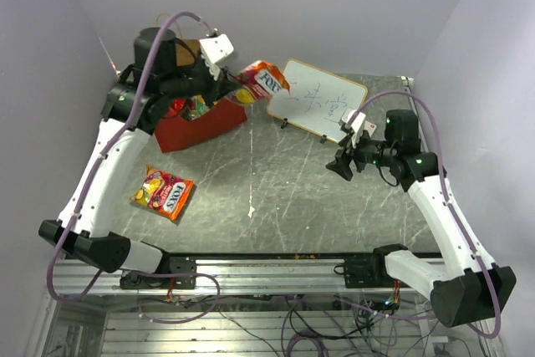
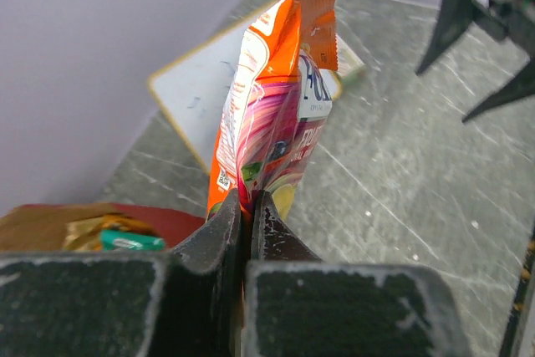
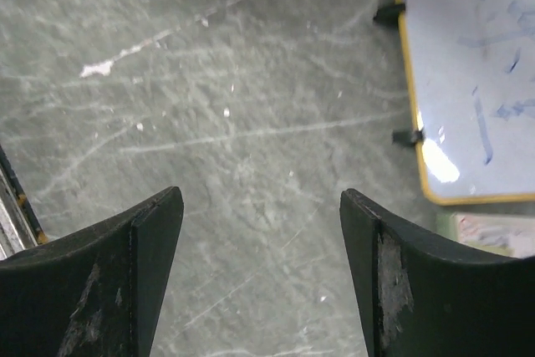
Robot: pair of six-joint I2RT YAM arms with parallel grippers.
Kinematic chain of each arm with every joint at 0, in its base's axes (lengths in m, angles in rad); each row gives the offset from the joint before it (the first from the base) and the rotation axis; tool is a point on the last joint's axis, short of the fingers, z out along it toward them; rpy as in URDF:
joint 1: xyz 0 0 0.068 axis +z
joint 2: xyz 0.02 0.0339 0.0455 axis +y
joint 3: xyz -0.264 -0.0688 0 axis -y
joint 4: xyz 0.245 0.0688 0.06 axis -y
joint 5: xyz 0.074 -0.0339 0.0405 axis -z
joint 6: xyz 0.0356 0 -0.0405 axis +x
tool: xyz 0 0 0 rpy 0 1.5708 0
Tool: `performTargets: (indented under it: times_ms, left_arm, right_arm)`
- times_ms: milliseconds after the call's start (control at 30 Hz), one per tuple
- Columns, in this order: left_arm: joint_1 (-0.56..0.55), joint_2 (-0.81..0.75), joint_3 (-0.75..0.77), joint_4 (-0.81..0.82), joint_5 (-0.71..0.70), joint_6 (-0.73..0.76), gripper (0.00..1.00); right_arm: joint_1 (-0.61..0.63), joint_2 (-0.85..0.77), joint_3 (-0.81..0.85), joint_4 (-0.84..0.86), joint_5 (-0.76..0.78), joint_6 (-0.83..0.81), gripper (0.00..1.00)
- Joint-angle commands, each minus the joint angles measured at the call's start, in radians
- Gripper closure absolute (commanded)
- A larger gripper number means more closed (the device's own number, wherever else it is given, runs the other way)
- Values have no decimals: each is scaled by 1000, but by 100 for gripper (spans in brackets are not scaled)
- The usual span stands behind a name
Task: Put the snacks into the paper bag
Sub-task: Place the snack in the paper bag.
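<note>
White links [image 1: 99,169], black joints [image 1: 155,46], lilac cables [image 1: 180,14], scuffed black right gripper [image 3: 259,198]

Snack packet [image 2: 276,106]: glossy crinkled plastic film. Table [image 3: 251,148]: matt grey marbled surface, scratched. Whiteboard [image 3: 468,56]: smooth, glossy.

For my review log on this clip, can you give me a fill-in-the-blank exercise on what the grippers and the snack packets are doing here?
1. The left gripper is ____ on the orange crinkly candy packet.
2. The right gripper, over the bare grey table, holds nothing and its jaws stand ____.
3. Exactly ____ orange-and-red candy packet lies loose on the table, outside the red paper bag.

Missing words: shut; open; one.
</note>
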Motion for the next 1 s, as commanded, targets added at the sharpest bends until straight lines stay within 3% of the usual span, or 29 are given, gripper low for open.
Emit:
performTargets:
  times_ms: [0, 200, 433, 667, 967]
  left_arm:
    - [72, -56, 64, 101, -92, -91, 93]
    - [170, -74, 113, 114, -369, -92, 93]
    - [173, -52, 61, 167, -628, 169, 93]
    - [173, -3, -40, 274, -699, 444, 93]
    - [192, 94, -43, 270, -614, 644, 93]
  right_arm:
    - [-34, 8, -123, 149, 46, 46, 24]
    - [-85, 22, -247, 243, 23, 59, 24]
    - [-112, 24, -266, 234, -8, 44, 24]
    - [-121, -2, -279, 220, -28, 28, 24]
    - [-132, -9, -284, 206, -40, 13, 24]
